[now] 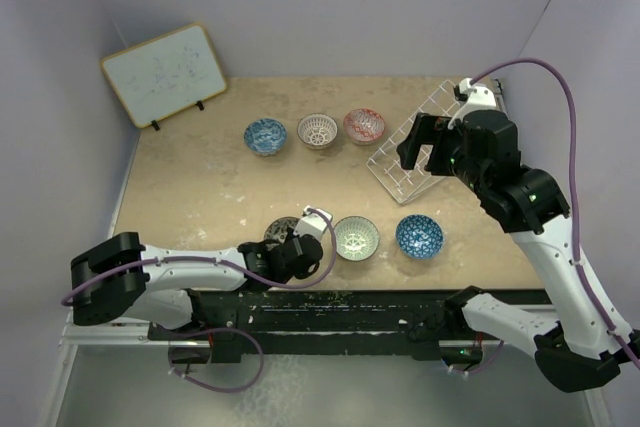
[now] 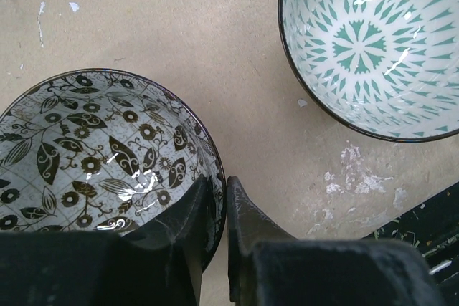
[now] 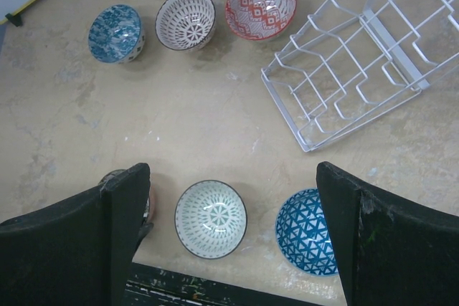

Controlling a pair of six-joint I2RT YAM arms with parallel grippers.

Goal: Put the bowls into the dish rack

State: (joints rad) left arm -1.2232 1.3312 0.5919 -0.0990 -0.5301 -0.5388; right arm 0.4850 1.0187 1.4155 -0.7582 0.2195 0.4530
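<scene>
At the table's [image 2: 215, 34] near edge, left claw [image 2: 219, 188] pinches the rim of the grey-black leaf-patterned bowl [image 2: 86, 148], right beside the green-white bowl [image 2: 373, 41]. Right claw [image 3: 229, 171] gapes wide, empty, near the white wire dish rack [image 3: 358, 69].

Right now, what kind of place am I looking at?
Most likely a robotics lab test cell, not a kitchen: two robot arms are bolted at the edge of a table boxed in by plain walls, with ceramic bowls and a white wire dish rack laid out like props.
</scene>
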